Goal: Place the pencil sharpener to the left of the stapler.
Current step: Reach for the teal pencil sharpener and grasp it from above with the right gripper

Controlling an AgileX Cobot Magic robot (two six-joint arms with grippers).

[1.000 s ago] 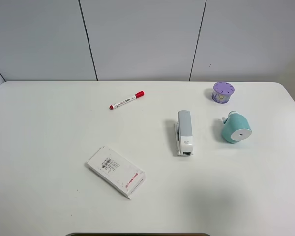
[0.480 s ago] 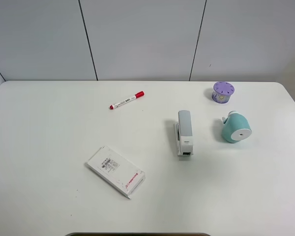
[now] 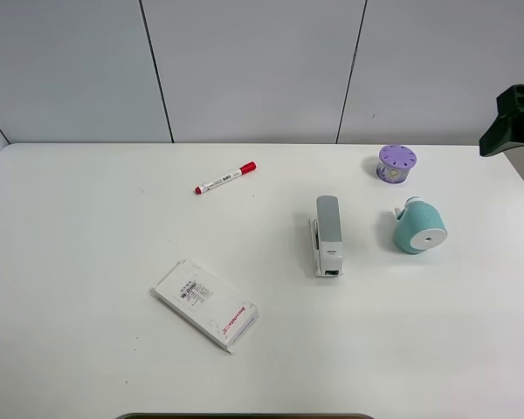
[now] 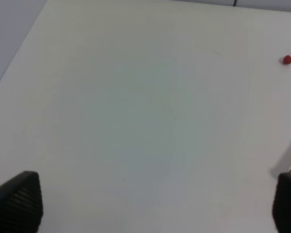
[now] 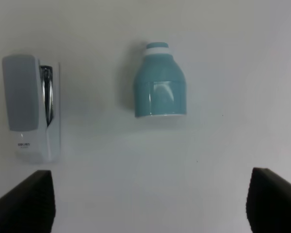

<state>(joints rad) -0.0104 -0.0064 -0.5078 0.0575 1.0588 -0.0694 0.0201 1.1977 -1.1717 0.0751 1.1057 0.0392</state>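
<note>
We are recording the sharpener (image 3: 419, 227) sitting on the desk (image 3: 87, 236) to the right of the stapler (image 3: 327, 236), near it but with a strip of bare desk between the two. Its white round face is pointing toward the near desk edge, and its pale knob end is pointing toward the far edge. The stapler is lying flat, its length running from the far edge toward the near one. Beyond the sharpener, closer to the far edge, a purple cylinder (image 3: 396, 163) is standing upright, apart from it. Well to the left, a marker (image 3: 225, 177) is lying at a slant, and a flat white packet (image 3: 205, 304) is lying closer to the near edge, also at a slant. We are finding the right gripper (image 5: 149, 201) released: in the right wrist view its dark fingertips (image 5: 24, 201) are standing wide apart, grasping nothing, and are hovering above the desk, with the sharpener and stapler lying beyond the tips and apart from them. In the high view only a dark part of the right arm (image 3: 513, 112) is showing, at the right border above the desk's far right corner. The left gripper (image 4: 153, 204) is likewise released, its tips spread wide over bare desk, with the marker's red cap (image 4: 287, 59) showing well apart from them.
</note>
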